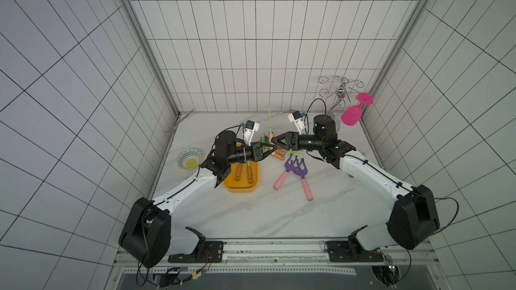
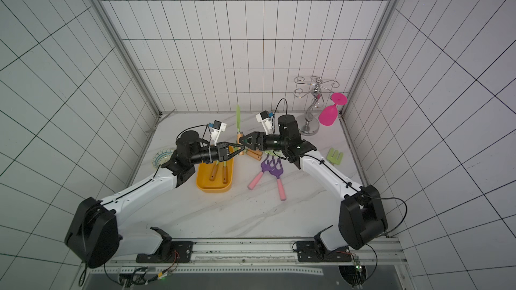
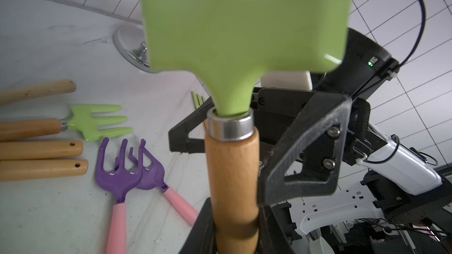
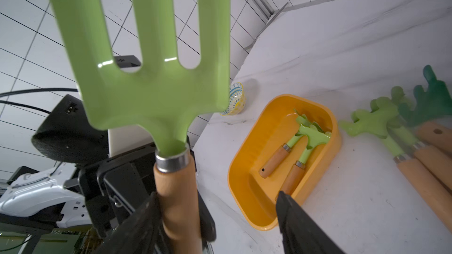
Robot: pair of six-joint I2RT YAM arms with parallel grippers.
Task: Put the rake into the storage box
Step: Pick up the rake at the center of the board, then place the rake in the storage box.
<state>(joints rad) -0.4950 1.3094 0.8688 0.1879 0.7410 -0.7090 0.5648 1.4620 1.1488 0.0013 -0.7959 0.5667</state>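
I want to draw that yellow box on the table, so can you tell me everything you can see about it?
The storage box is a shallow yellow-orange tub, rectangular with rounded corners, smooth like plastic, with no lid. It sits flat on the white marbled table, near but apart from a small patterned plate. Inside, two rakes with green heads and wooden handles lie side by side. In a top view the left arm hides its far end.
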